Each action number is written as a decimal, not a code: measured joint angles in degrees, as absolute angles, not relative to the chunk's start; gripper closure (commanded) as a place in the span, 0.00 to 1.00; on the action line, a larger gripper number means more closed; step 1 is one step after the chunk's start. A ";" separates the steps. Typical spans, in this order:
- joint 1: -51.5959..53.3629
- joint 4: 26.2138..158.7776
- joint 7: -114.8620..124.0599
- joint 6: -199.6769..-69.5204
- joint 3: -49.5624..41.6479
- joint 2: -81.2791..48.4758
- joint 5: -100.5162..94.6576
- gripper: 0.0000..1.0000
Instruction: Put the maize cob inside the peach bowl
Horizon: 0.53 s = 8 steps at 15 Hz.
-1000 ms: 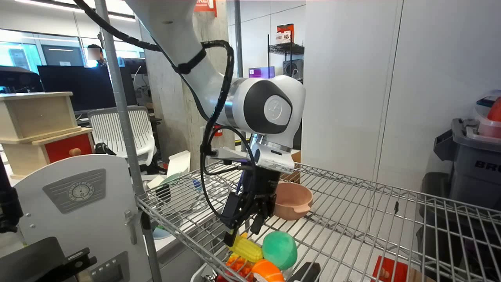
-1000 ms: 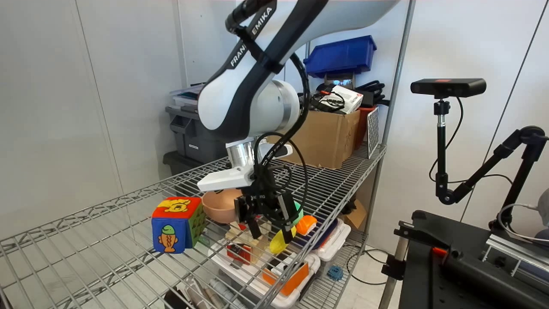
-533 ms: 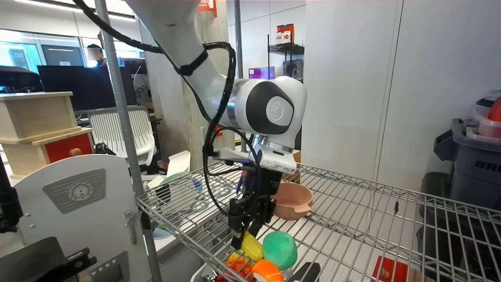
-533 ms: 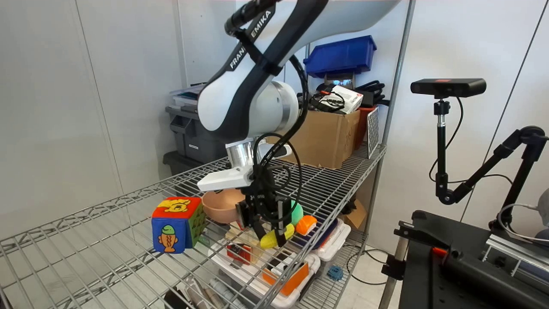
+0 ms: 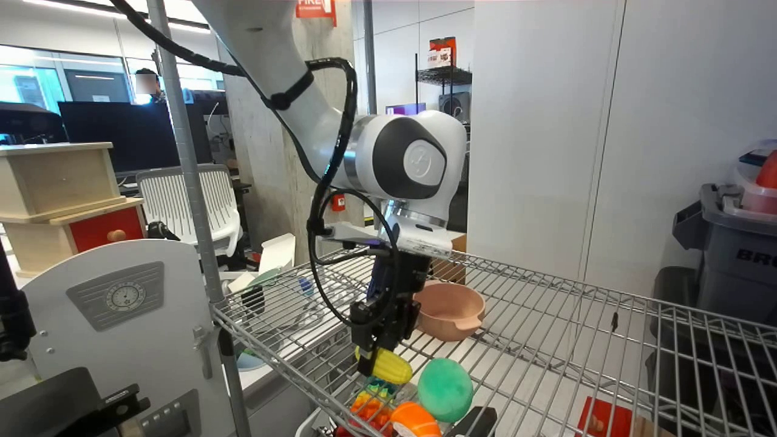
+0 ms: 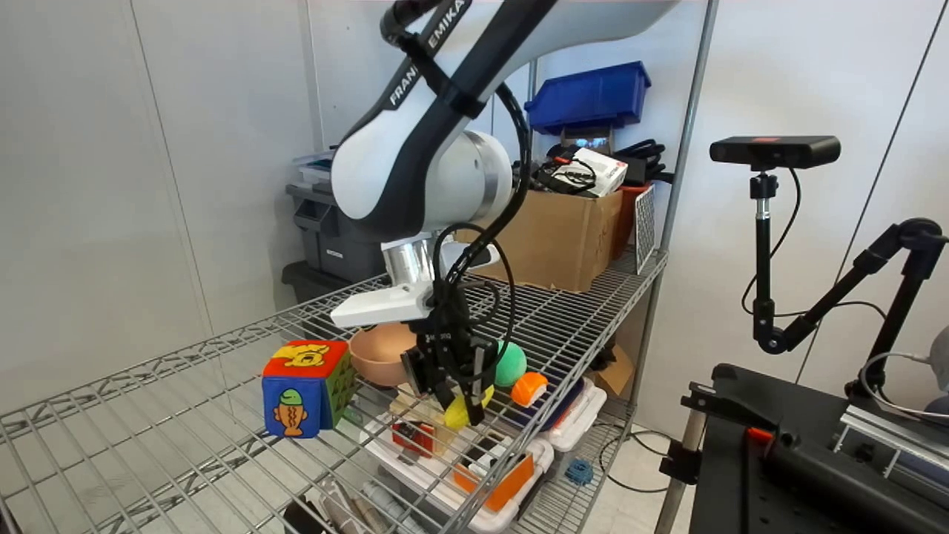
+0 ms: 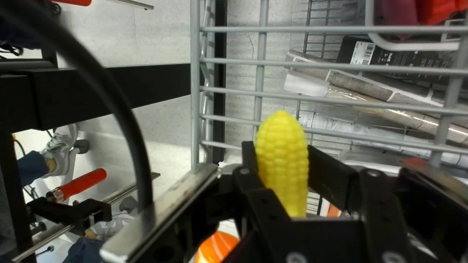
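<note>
The yellow maize cob [image 7: 281, 157] is squeezed between both black fingers of my gripper [image 5: 377, 355], as the wrist view shows. Its rounded end sticks out past the fingertips. In both exterior views the cob [image 6: 458, 412] hangs slightly tilted, just above the wire shelf near its edge. The peach bowl [image 5: 448, 326] stands upright on the shelf, behind the gripper in that exterior view. Part of the bowl [image 6: 374, 368] is covered by the arm in another exterior view, where it sits left of the gripper.
A round green toy [image 5: 445, 390] and an orange toy [image 5: 416, 420] lie close to the cob on the wire shelf [image 5: 564, 364]. A soft picture cube [image 6: 304, 386] stands right beside the bowl. A metal post [image 5: 193, 152] rises at the shelf's corner.
The jaws have gone from open to shut around the cob. Arm and cob have moved a little. The green toy has shifted slightly away from the cob.
</note>
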<state>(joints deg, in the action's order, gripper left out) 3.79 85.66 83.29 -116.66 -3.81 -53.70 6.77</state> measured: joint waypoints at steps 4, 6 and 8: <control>7.58 95.09 82.08 -120.81 -3.81 -44.20 4.53 0.90; 9.33 100.11 81.69 -123.72 -3.91 -38.21 2.11 0.90; 10.09 102.46 81.54 -125.46 -4.33 -32.52 -0.54 0.90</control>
<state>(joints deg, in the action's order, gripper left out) 10.09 102.46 81.54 -125.46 -4.33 -32.52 -0.54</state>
